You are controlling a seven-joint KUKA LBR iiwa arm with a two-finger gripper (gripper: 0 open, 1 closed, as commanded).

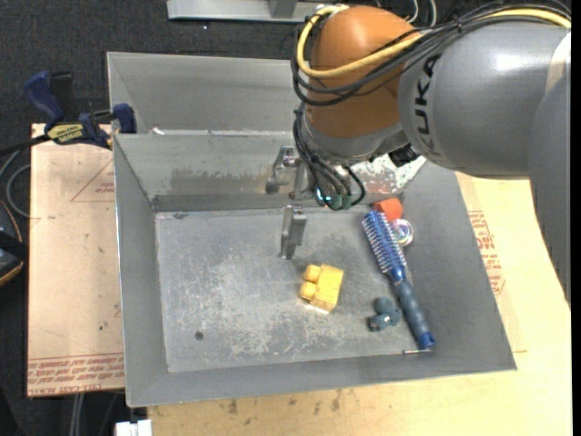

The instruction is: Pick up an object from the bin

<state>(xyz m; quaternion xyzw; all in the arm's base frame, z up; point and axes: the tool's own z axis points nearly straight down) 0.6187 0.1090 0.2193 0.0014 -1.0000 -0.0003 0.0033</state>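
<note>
The gripper (291, 240) hangs above the scuffed grey metal floor of the bin (218, 298), near its centre; the state of the jaws cannot be determined. A yellow studded block (322, 287) lies just beside it, toward the front. A blue bristled brush (396, 275) lies further right.

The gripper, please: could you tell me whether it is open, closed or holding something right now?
Gripper: open or closed cannot be told; nothing visible in it. It hangs over the bin floor, just up-left of the yellow block.
</note>
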